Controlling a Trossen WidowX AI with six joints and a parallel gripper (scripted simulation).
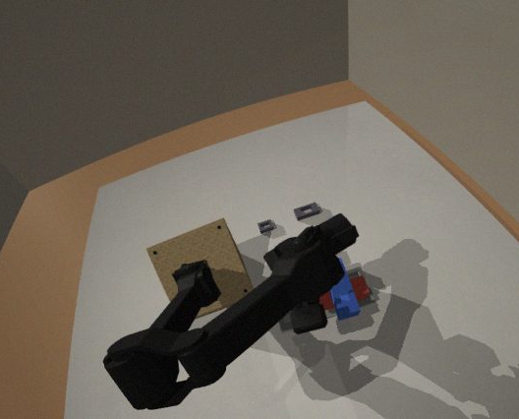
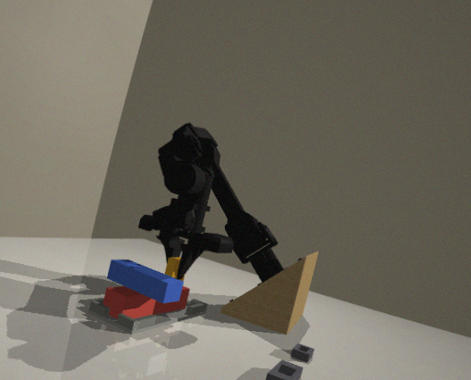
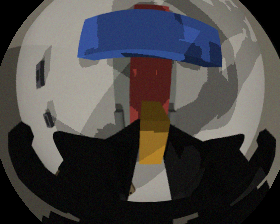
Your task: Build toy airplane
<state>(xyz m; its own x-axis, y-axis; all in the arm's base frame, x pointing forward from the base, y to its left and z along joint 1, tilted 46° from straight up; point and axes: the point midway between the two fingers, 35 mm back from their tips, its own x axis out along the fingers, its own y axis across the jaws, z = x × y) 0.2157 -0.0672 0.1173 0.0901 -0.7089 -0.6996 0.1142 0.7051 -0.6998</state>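
Note:
The red fuselage (image 1: 360, 286) (image 2: 167, 307) (image 3: 150, 87) lies in the grey cradle (image 2: 135, 324) (image 3: 119, 120). The blue wing (image 1: 345, 297) (image 2: 143, 280) (image 3: 148, 35) lies crosswise on top of the fuselage; its tab and socket are hidden. My gripper (image 2: 174, 269) (image 3: 149, 123) is shut on the yellow tail fin (image 2: 173, 267) (image 3: 153, 147) and holds it upright over the tail end of the fuselage. The fin's lower end is at or just above the fuselage top, partly hidden behind the wing in the exterior view; whether its tab is in the socket cannot be told.
A wooden block with a sloping face (image 1: 192, 246) (image 2: 272, 305) stands beside the arm. Two small dark hollow holders, a larger one (image 1: 301, 213) (image 2: 274, 374) and a smaller one (image 1: 261, 228) (image 2: 301, 357), lie on the table away from the cradle.

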